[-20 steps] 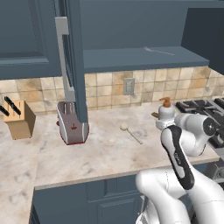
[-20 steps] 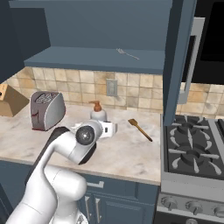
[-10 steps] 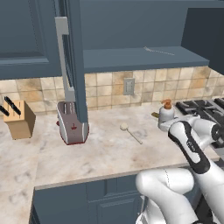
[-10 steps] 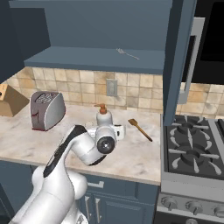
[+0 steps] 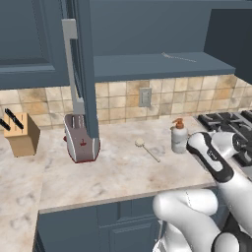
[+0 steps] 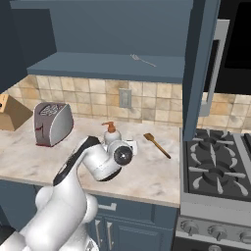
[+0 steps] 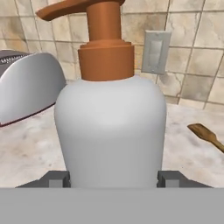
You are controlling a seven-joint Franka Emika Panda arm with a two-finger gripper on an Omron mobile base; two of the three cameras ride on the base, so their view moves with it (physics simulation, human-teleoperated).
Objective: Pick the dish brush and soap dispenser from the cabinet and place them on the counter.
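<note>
The soap dispenser (image 7: 110, 127) stands upright on the counter (image 5: 113, 172), right of the toaster (image 5: 81, 139) (pump top up). It sits between my pincer's (image 7: 113, 178) fingers, which flank its base; whether they grip it I cannot tell.

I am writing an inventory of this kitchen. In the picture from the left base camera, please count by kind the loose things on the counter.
knife block: 1
toaster: 1
dish brush: 1
soap dispenser: 1
wooden spatula: 1
Total: 5
</note>
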